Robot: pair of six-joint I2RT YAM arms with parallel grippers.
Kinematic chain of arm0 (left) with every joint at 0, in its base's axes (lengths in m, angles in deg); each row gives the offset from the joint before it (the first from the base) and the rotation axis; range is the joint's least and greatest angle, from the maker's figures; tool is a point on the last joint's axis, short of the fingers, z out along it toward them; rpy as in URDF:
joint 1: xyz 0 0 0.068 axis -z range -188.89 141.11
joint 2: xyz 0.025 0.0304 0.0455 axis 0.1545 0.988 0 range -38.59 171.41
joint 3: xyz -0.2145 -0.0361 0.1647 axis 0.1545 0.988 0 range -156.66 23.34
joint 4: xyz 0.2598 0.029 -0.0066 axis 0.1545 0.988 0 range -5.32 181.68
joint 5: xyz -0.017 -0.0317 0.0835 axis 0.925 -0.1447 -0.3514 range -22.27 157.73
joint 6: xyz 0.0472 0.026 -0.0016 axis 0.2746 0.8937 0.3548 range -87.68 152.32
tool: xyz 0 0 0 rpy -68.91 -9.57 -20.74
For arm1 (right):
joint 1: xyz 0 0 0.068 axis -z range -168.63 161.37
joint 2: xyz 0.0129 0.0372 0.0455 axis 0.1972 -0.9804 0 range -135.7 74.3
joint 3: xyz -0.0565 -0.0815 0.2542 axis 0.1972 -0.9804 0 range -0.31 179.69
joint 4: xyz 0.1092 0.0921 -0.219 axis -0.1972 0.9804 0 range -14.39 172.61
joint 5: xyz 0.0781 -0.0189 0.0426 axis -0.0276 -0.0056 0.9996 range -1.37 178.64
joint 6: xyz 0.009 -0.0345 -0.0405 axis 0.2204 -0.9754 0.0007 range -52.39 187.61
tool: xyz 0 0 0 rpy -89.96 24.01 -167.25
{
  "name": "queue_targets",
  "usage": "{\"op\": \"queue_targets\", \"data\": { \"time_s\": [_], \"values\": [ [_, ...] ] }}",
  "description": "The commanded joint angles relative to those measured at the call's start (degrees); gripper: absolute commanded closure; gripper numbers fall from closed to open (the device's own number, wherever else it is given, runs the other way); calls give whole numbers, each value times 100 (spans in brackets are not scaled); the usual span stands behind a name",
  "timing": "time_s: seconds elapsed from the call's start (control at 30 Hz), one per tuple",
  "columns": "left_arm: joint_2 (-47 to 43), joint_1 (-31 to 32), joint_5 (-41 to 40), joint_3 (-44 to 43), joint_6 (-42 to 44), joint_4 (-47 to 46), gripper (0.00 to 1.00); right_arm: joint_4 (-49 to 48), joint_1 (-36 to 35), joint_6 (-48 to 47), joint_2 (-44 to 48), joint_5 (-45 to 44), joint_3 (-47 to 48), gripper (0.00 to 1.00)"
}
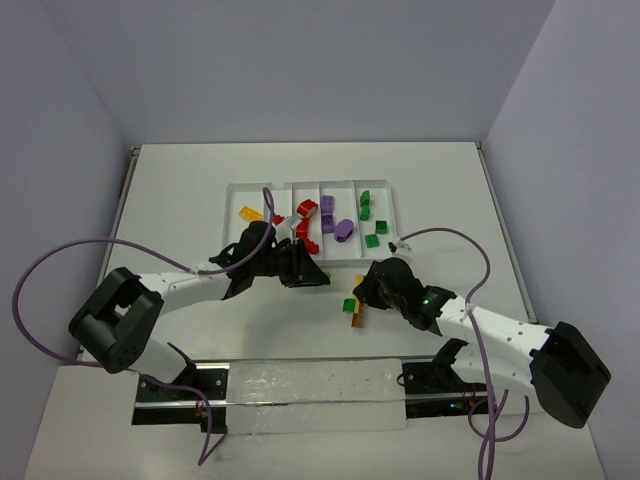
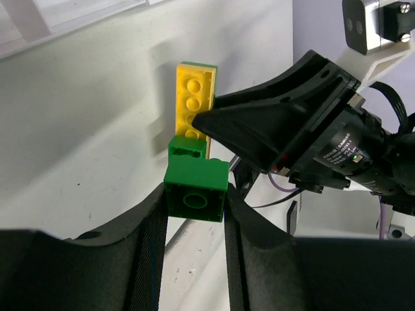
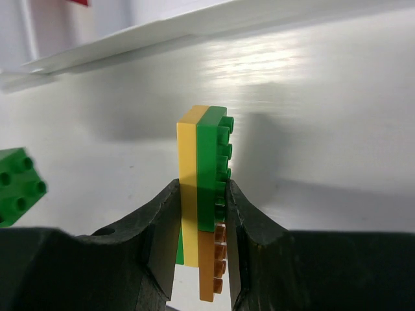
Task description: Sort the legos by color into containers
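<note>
Left jaws grip green brick (image 2: 196, 192); yellow stack (image 2: 192, 97) just beside.

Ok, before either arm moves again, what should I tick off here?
1. Left gripper shut on a green brick: ok.
2. Right gripper clamped on the stack of yellow, green and orange-brown bricks: ok.
3. Stack split by colour: not ok, the three layers are joined.
4. Held green brick free of the stack: ok; they sit apart in the right wrist view.
5. Room in the tray compartment holding the greens: ok.
</note>
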Motion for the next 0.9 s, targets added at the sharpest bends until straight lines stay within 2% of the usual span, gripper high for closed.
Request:
{"op": "queue_targets", "data": {
  "time_s": [0.0,0.1,0.2,0.23,0.4,0.53,0.73,0.87],
  "values": [
    [-114,-15,-155,-90,114,56,100,428,136,80,-48,-281,224,100],
    [102,91,-579,-389,443,692,100,684,129,158,-43,-462,305,100],
    [263,406,-1545,-662,747,1608,97,827,145,200,69,-702,339,100],
    [280,447,-1680,-678,772,1727,91,851,161,200,89,-747,327,100],
    [432,493,-1846,-593,863,1824,49,915,321,128,157,-762,304,100],
    [604,519,-1786,-728,974,1924,34,958,339,86,183,-754,347,100],
    [623,609,-1778,-918,1082,2085,29,985,342,54,174,-728,397,100],
    [42,678,-1811,-1013,1061,2269,30,997,344,-3,270,-644,440,100]
  ]
}}
